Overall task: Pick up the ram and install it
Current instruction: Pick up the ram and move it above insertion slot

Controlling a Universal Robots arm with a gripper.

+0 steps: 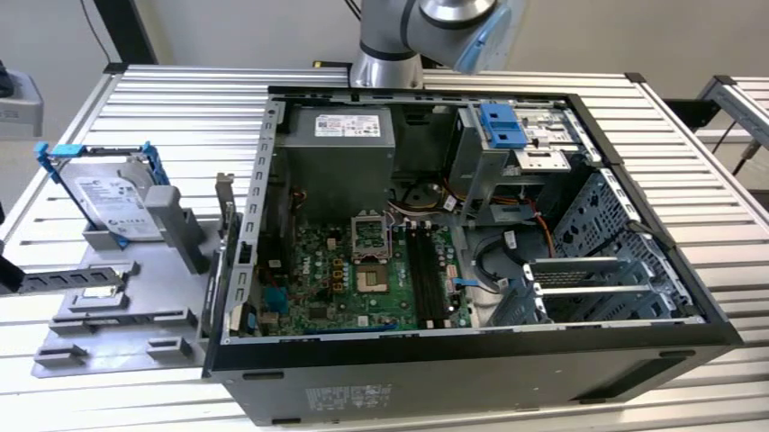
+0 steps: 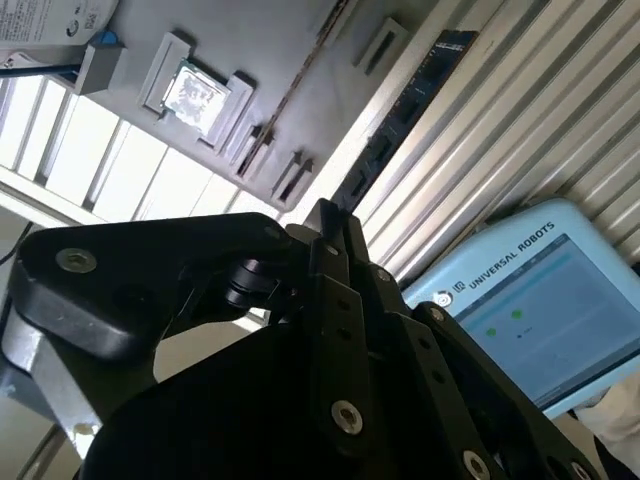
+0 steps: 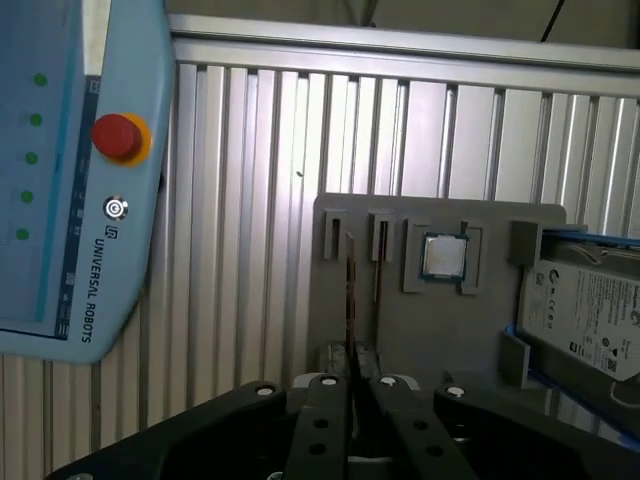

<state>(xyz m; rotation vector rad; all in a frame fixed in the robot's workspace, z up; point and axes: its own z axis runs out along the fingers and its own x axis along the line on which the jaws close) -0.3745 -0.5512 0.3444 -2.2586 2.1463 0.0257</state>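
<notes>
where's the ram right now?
In the first wrist view the ram sits edge-on in the gripper, jaws shut on it, sticking out past the tips with the grey tray and its square chip behind.

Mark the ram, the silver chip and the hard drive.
ram (image 2: 405, 105), second wrist view, mid-length of the stick's face.
silver chip (image 3: 443, 256), first wrist view, centre of its lid.
hard drive (image 1: 114, 200), exterior view, its white label.
</notes>
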